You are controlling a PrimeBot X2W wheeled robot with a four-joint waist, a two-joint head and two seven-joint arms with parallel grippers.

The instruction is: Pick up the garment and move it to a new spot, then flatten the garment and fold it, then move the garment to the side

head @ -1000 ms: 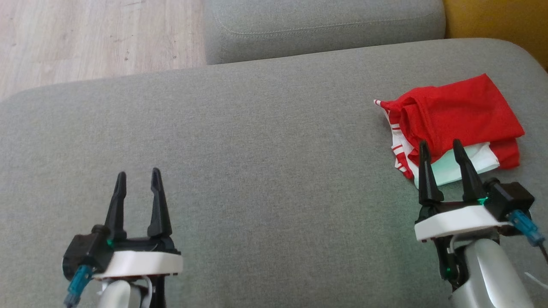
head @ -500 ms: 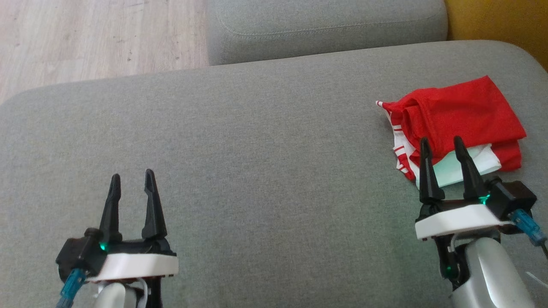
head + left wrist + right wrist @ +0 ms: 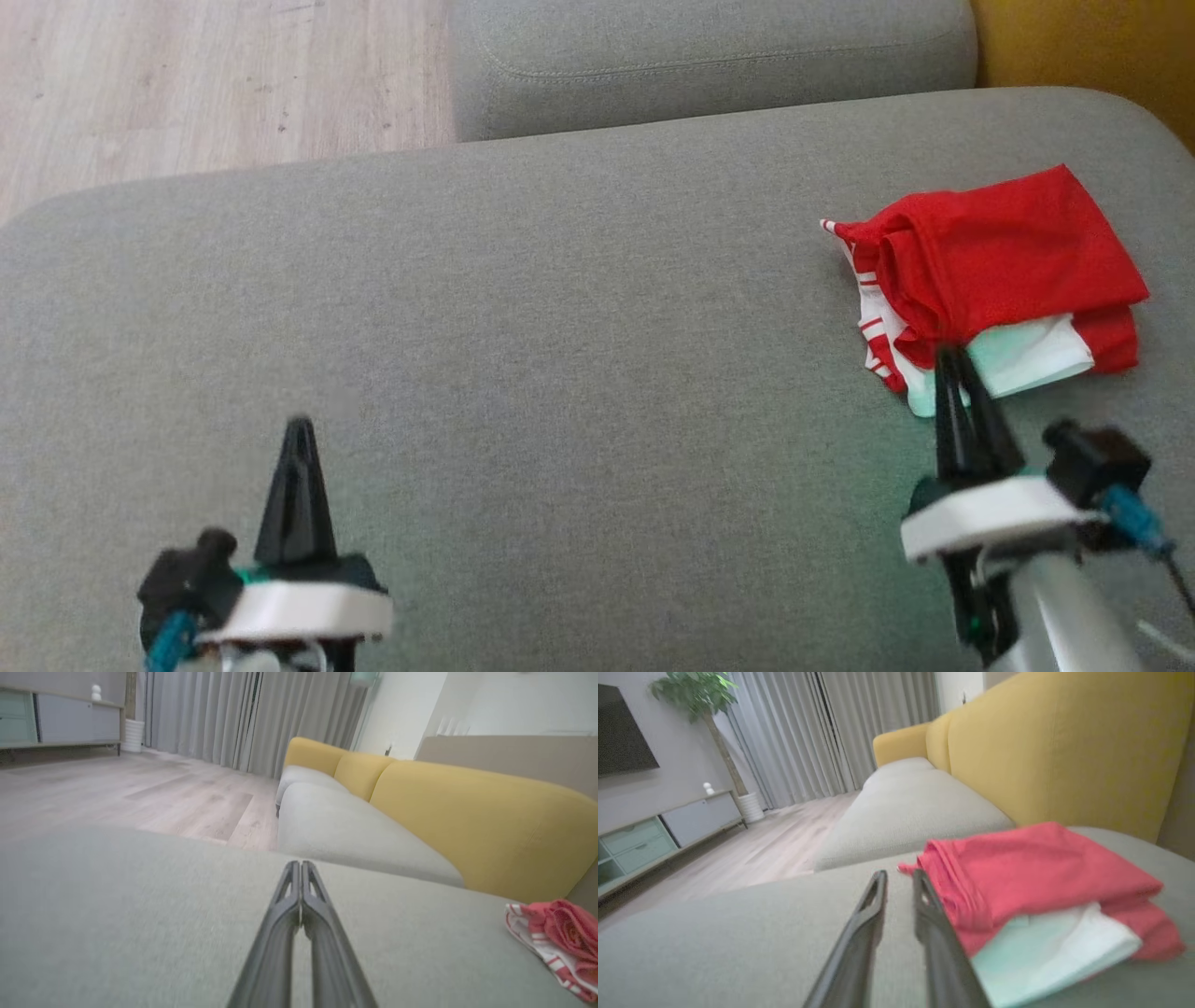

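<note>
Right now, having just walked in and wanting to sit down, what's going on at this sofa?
A two-armed robot is working over the grey fabric sofa cushion. The red and white folded garment lies on the cushion's right part. The right tool sits at the garment's near edge, fingers close together, gripping nothing. The left tool is shut over bare cushion, far from the garment. Neither tool holds the garment.

Left hand (image 3: 299, 437) blurred; garment (image 3: 558, 933) cut by frame edge in left wrist view.
</note>
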